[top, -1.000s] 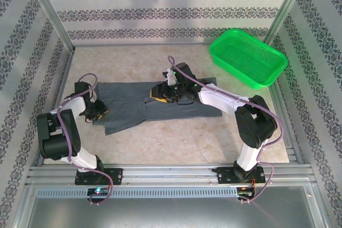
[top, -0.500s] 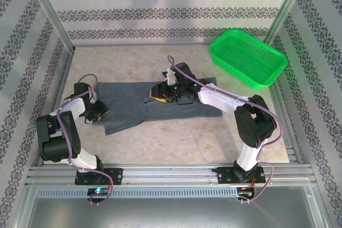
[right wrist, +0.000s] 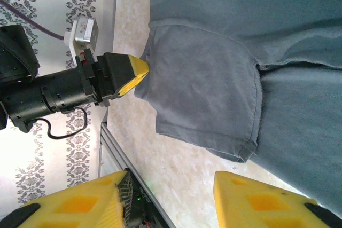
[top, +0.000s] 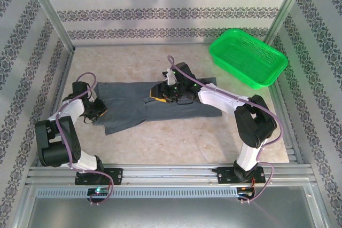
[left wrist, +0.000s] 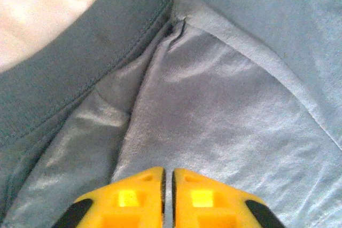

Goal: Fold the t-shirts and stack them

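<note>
Closing over the last second, left gripper is now just above the shirt lying flat on the table, while right gripper is hovering spread over its middle; lifting slowly should avoid slipping.

One t-shirt, plain dark slate-grey, thin soft fabric, no print. It lay spread flat at mid-table as a long band running from 9 o'clock to 3 o'clock. One short sleeve stuck out flat toward 7 o'clock, hem and shoulder seam visible. Ribbed neckband was darker than the body; shallow creases fanned away beside it.
</note>
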{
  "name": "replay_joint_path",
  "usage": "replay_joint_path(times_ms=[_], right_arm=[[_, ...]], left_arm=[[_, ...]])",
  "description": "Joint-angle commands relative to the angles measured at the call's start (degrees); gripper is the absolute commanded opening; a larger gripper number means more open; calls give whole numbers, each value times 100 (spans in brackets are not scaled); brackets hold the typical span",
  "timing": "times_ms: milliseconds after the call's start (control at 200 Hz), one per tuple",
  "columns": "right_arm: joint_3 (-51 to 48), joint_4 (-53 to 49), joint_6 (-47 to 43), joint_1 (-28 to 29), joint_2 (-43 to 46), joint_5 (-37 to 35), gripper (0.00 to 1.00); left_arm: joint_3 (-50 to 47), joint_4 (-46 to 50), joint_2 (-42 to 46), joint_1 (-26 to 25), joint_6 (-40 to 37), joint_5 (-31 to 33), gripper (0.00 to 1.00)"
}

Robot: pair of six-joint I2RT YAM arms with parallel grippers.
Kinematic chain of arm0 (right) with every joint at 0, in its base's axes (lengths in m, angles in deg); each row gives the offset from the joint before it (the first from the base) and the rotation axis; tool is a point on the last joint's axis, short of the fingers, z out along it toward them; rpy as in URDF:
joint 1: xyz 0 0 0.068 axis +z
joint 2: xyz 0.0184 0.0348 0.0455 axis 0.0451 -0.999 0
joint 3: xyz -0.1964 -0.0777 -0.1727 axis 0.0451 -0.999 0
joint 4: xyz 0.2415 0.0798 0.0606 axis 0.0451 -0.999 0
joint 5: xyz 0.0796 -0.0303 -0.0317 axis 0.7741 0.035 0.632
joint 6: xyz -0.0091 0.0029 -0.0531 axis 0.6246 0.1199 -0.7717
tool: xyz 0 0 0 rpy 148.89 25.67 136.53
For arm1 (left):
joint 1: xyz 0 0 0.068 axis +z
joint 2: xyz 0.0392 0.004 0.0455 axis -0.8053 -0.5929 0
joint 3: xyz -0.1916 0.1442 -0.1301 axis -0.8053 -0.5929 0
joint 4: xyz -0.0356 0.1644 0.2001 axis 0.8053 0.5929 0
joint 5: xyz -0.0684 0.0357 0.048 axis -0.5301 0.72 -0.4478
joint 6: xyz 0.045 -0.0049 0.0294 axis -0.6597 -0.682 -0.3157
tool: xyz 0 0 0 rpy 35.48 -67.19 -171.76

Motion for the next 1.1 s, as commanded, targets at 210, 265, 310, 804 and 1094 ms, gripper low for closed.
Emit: replay_joint_path(times_ms=[210, 265, 310, 804, 1094], right_arm=[[17, 70, 9, -4, 69, -3, 46], [-3, 83, 21, -4, 69, -3, 46], [-14, 88, 22, -6, 71, 2, 46], [35, 46, 3, -12, 35, 24, 46], [116, 112, 57, -12, -87, 31, 46]], left_arm=[[212, 618, -13, 40, -286, 425, 20], [208, 663, 67, 40, -339, 644, 28], [195, 659, 123, 40, -386, 784, 33], [189, -193, -572, 67, -350, 171, 29], [319, 240, -356, 58, -371, 319, 25]])
